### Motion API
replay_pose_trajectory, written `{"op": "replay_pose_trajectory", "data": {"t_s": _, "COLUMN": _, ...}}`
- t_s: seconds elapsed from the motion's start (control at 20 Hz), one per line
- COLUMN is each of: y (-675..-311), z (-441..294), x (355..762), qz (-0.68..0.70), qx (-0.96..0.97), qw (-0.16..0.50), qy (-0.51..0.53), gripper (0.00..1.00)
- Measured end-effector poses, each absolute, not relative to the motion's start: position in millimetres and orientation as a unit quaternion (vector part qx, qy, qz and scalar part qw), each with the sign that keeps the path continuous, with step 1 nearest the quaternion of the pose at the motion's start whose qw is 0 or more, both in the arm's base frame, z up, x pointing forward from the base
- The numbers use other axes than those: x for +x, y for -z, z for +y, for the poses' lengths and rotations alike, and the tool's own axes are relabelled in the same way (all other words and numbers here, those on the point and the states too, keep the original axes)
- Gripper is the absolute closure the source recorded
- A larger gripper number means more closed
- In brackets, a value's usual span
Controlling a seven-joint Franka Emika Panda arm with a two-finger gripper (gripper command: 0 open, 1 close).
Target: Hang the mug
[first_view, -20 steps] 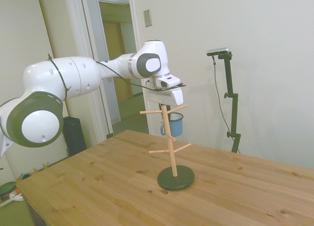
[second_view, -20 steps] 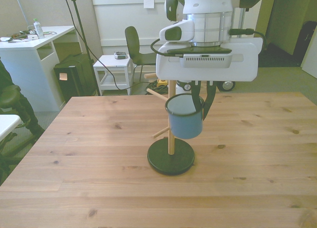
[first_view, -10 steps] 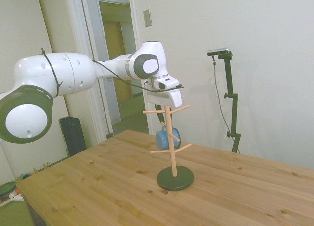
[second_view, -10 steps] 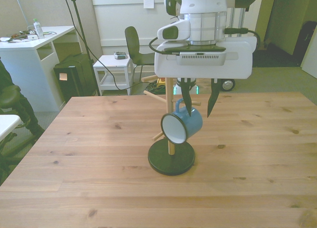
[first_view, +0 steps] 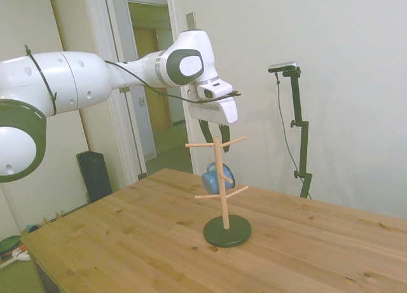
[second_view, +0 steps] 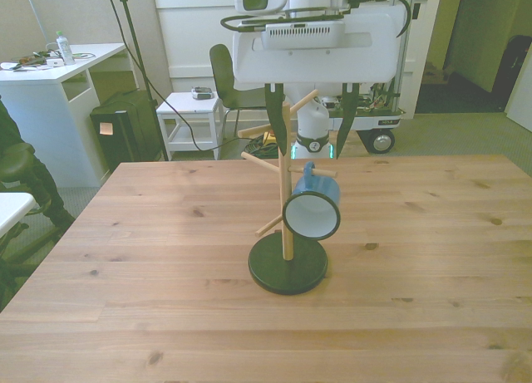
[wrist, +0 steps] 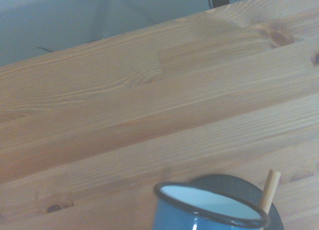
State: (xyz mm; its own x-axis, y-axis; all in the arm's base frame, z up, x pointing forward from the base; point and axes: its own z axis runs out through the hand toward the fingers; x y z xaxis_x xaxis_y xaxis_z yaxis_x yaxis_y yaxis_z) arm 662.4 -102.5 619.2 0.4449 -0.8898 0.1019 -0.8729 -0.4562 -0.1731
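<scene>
Mug-hanging looks done, judging by how things lie, so the step in hand is a clean retreat. Starting with the biggest thing, the desk (second_view: 125,267) carries only the wooden peg stand (second_view: 288,233) on its dark round base (second_view: 288,265). The white arm (first_view: 95,83) reaches in above it, and its claw (second_view: 312,121) hangs over the top of the stand with both dark fingers (second_view: 275,121) spread wide, one on each side of the post and its upper pegs, gripping nothing.

Below the fingertips and apart from them, the mug (second_view: 312,207) hangs by its handle on a peg at the stand's middle height, tipped so its white mouth faces outward and a little down. The side view shows it tucked just beside the post, off the desk.

To finish well, I judge the arm should go straight up, keeping the fingers apart until they clear the top pegs; any sideways drift could catch a peg and tip the stand or shake the mug loose.
</scene>
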Motion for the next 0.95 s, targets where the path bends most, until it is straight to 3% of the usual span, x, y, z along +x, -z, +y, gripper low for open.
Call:
{"op": "replay_pose_trajectory", "data": {"t_s": 0.25, "y": -637, "z": -102, "x": 659, "qz": 0.518, "qx": -0.848, "qw": 0.048, "qy": 0.097, "gripper": 0.0}}
{"op": "replay_pose_trajectory", "data": {"t_s": 0.5, "y": -684, "z": -81, "x": 650, "qz": 0.507, "qx": -0.854, "qw": 0.045, "qy": 0.113, "gripper": 0.0}}
{"op": "replay_pose_trajectory", "data": {"t_s": 0.75, "y": -724, "z": 0, "x": 639, "qz": 0.475, "qx": -0.868, "qw": 0.04, "qy": 0.142, "gripper": 0.0}}
{"op": "replay_pose_trajectory", "data": {"t_s": 0.95, "y": -718, "z": 68, "x": 628, "qz": 0.452, "qx": -0.88, "qw": 0.029, "qy": 0.143, "gripper": 0.0}}
